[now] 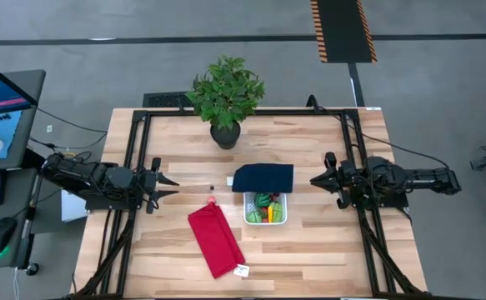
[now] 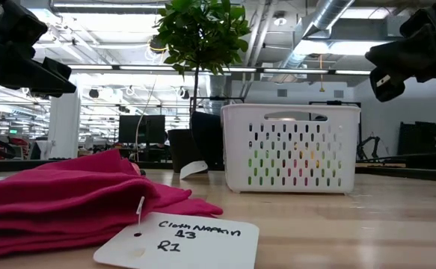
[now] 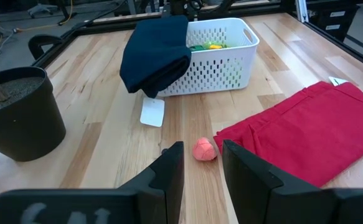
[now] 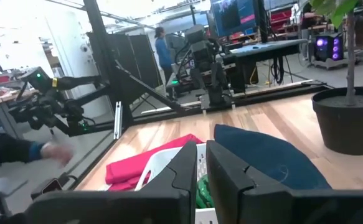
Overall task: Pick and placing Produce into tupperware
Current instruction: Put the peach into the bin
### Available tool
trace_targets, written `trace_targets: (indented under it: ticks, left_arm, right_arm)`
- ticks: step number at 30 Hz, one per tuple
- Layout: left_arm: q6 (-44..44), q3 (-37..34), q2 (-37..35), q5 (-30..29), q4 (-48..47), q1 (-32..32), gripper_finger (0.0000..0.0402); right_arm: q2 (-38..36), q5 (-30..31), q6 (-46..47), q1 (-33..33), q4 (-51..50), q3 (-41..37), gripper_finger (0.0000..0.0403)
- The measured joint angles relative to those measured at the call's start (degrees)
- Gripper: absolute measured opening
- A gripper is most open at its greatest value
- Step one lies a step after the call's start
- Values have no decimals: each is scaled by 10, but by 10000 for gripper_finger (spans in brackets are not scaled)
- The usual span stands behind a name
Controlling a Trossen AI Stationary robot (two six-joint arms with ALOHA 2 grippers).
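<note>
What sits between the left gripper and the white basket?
A red strawberry on bare wood, just ahead of the left gripper, short of the basket; left wrist view shows it.

Overhead, table-level, two wrist views; white basket [image 1: 265, 208] common to all

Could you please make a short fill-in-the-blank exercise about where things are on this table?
1. The navy cloth is draped over one edge of the white ____.
2. One strawberry lies on the table beside the ____ cloth.
3. The strawberry sits just ahead of the ____ tool.
4. The potted ____ stands at the table's far edge.

Missing words: container; red; left; plant
</note>
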Motion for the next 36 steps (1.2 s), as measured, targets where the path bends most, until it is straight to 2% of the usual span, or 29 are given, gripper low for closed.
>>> trace_targets:
  ticks: [25, 30, 36]
  left_arm:
    - [0, 0, 0, -4, 0, 0, 100]
    - [10, 0, 0, -89, 3, 0, 100]
    - [-95, -5, 0, -162, 32, 0, 100]
  right_arm:
    - [0, 0, 0, 0, 0, 0, 59]
    - [0, 0, 0, 0, 0, 0, 59]
    - [0, 0, 0, 0, 0, 0, 59]
